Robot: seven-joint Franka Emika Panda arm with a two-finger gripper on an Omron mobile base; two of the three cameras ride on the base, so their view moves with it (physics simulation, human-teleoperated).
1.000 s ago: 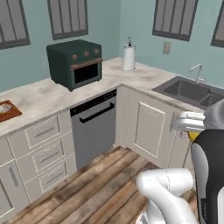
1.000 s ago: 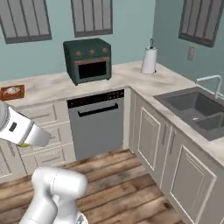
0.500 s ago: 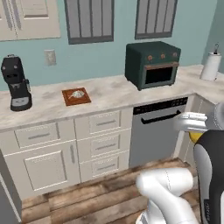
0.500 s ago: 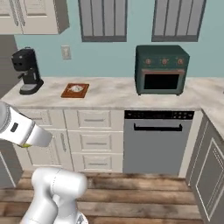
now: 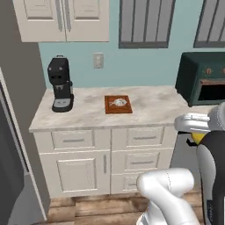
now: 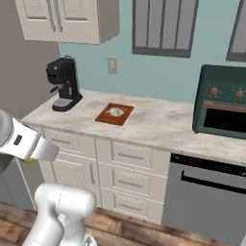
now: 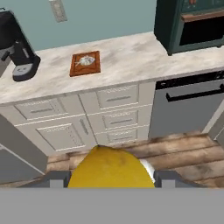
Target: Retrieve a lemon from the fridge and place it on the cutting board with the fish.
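One lemon (image 7: 109,168) sits between the two dark tips of the pincer (image 7: 109,181) at the 6 o'clock edge of the hand view, its yellow bulk bulging between them, so the pincer is pinching the fruit across its middle, not spread free. In the left base view a sliver of the same yellow shows at about 3 o'clock, tucked under the white hand beside the arm's dark joint. The lemon looks small, round and light, with a firm but waxy rind; a round fruit like that would likely roll or squirt sideways if squeezed off-centre, so a hold across its widest girth, as it appears to have now, seems the safest, and the grip need not be hard. The cutting board (image 5: 118,104) lies flat on the pale marbled worktop (image 5: 149,110), well apart from the pincer, with the fish (image 5: 118,103) resting on its middle. In the hand view the board is up at 11 o'clock, the black coffee machine (image 5: 61,85) near it toward 9 o'clock and the dark green toaster oven (image 6: 222,102) off toward 2 o'clock. Because the fish takes up the centre of the small board, the free room is along the raised rim, and a round lemon put down there could roll; that rim should help catch it, though a low, gentle release looks wise. Part of the grey fridge (image 5: 13,145) shows at the 9 o'clock edge of the left base view.
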